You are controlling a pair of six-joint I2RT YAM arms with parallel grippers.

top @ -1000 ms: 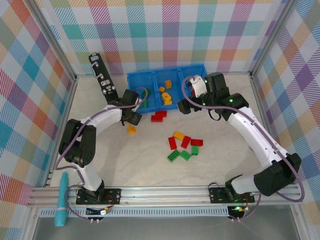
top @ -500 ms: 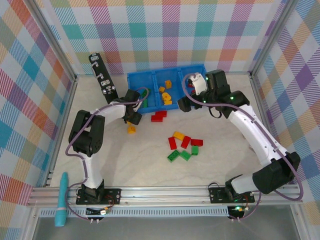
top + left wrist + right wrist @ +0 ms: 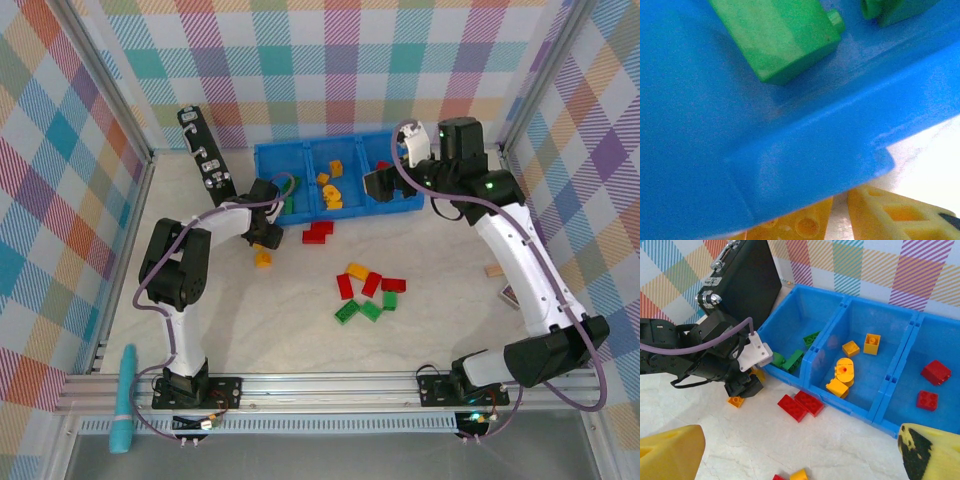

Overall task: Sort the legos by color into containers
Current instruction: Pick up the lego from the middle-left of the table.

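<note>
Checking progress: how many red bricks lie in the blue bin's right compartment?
2. One red studded plastic brick lies toward the far side of the blue plastic bin's right compartment, the other nearer the front. Part of it is hidden; more are possible.

Our left arm (image 3: 200, 235) bends sharply at the elbow, left gripper (image 3: 266, 238) tipped downward — its jaws are parted about halfway. Our right arm (image 3: 520, 250) reaches long, right gripper (image 3: 800, 455) with fingers (image 3: 670, 452) spread wide.
</note>
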